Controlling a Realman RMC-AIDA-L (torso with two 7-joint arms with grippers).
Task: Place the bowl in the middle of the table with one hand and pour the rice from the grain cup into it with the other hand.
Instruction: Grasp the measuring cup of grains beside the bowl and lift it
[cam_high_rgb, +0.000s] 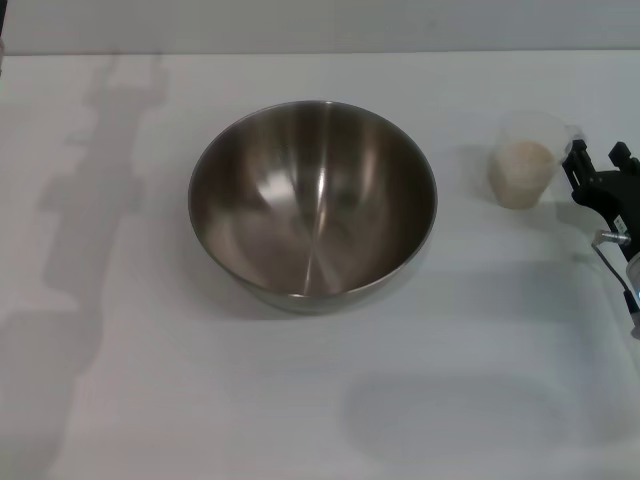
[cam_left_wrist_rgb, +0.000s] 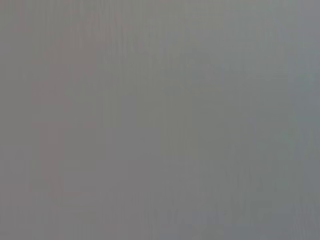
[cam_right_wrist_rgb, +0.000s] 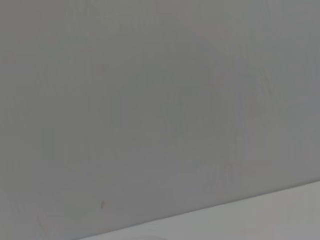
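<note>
Standing at frame centre on the surface (cam_high_rgb: 150, 400), the bowl (cam_high_rgb: 312, 203); right claw (cam_high_rgb: 598, 172) beside the grain cup (cam_high_rgb: 527, 160) of rice (cam_high_rgb: 521, 170), opening unclear

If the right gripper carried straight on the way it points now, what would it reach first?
Probably the grain cup. In the head view the right gripper sits at the table's right edge, just beside the cup of rice, with nothing between them. Their relative heights are unclear, so it might pass over.
</note>
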